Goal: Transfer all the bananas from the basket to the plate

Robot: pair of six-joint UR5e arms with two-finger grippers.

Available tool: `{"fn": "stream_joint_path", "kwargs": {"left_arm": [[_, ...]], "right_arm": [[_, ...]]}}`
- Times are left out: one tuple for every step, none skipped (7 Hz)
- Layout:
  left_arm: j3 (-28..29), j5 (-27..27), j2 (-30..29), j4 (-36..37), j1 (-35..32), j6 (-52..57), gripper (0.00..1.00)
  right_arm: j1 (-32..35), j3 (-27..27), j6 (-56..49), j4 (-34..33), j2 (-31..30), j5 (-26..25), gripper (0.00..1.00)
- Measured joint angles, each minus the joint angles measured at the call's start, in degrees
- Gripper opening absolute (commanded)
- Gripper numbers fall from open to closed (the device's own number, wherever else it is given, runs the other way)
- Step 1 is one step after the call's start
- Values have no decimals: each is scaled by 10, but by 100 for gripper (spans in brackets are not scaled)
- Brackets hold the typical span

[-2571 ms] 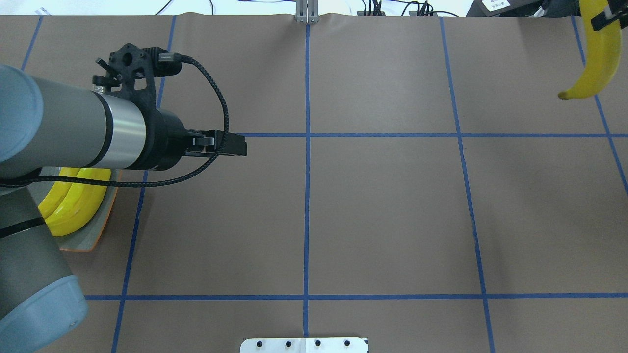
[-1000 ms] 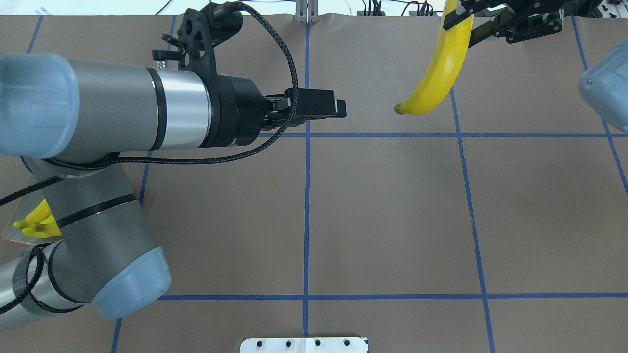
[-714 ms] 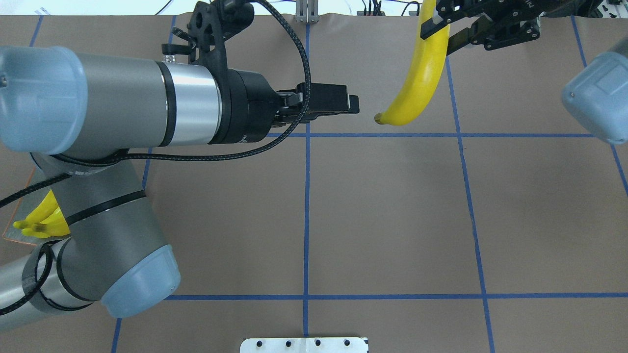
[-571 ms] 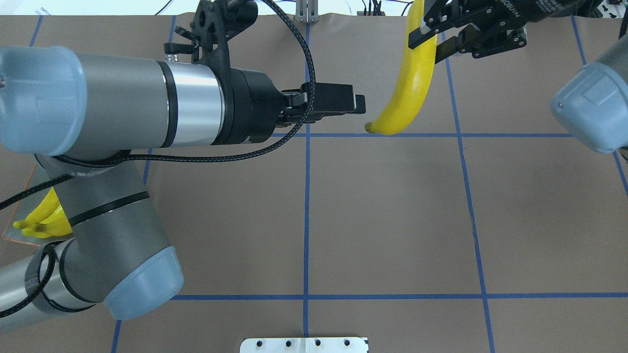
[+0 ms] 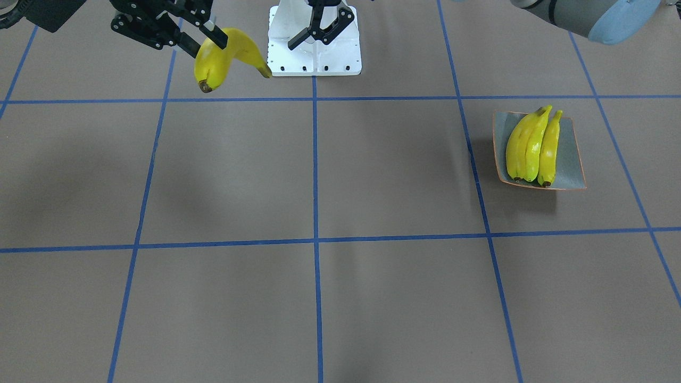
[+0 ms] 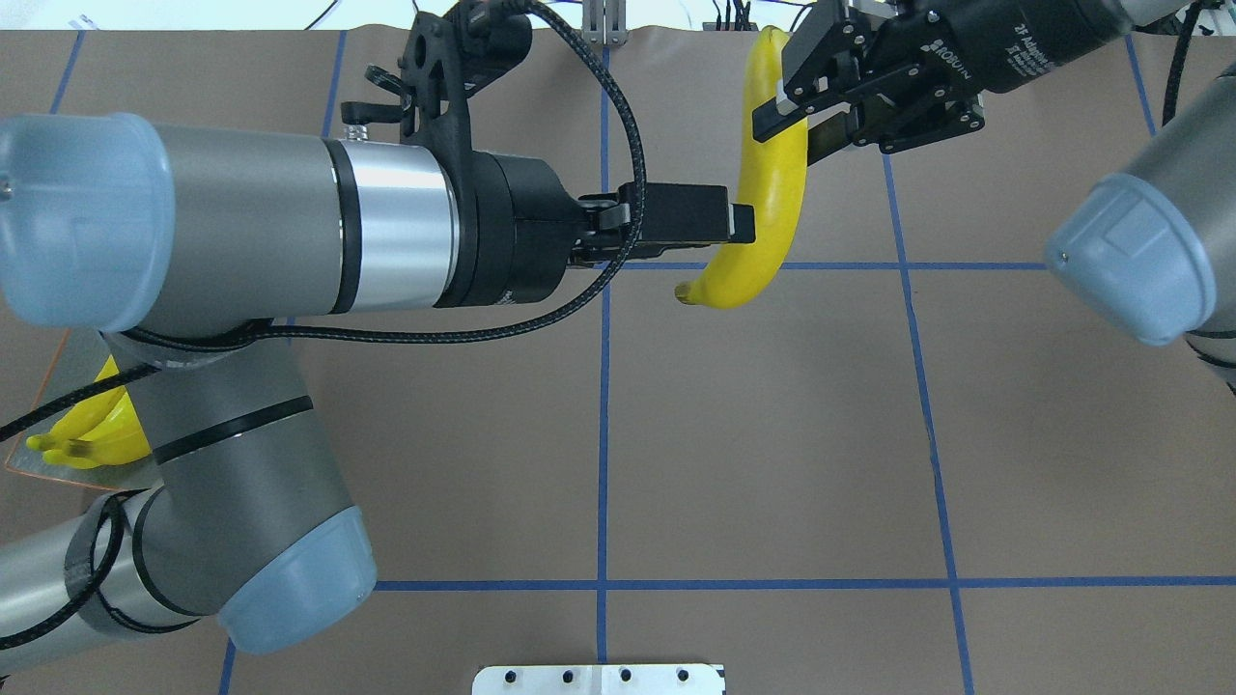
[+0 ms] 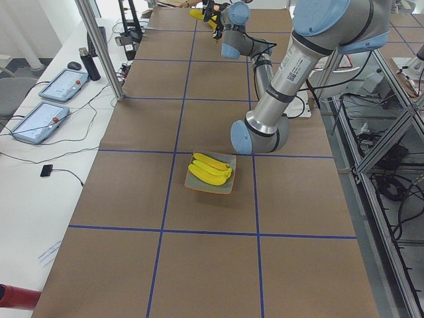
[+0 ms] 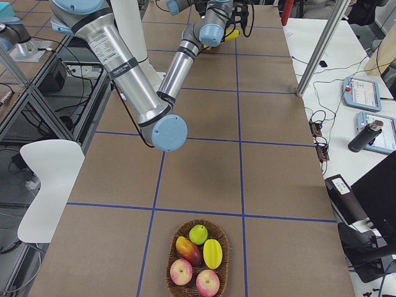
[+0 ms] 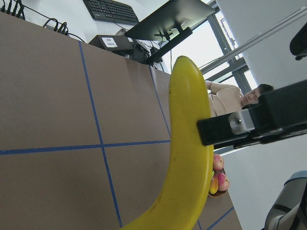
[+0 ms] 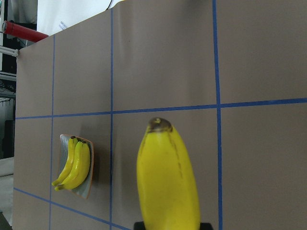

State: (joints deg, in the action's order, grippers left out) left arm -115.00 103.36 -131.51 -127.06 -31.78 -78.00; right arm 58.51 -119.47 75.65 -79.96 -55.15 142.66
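**A:** So where's the banana [image 6: 772, 212] at right now?

**B:** Up in the air over the far middle of the bench [image 6: 772, 434]. The right gripper [image 6: 784, 130] is clamped on its upper part.

**A:** And the left gripper [image 6: 736, 220]?

**B:** Jaws spread wide with nothing in them, and the tips are just beside the banana's lower half. Can't tell if they actually touch it.

**A:** What about the rest?

**B:** Three bananas [image 5: 529, 149] lie side by side on the plate [image 5: 572, 154], way off at the left end. The basket [image 8: 170, 272] at the right end has other fruit [image 8: 195, 257] in it.
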Motion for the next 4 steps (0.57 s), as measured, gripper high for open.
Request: {"fn": "stream_joint_path", "kwargs": {"left_arm": [[1,0,-2,-2,2,1,100],[5,0,-2,-8,3,2,100],[15,0,-2,-23,4,2,100],[29,0,-2,-43,5,2,100]], "right_arm": [[-3,-2,1,4,1,1,0],[-6,-6,1,5,1,2,0],[-11,-10,2,5,1,3,0],[-17,-13,4,5,1,3,0]]}}
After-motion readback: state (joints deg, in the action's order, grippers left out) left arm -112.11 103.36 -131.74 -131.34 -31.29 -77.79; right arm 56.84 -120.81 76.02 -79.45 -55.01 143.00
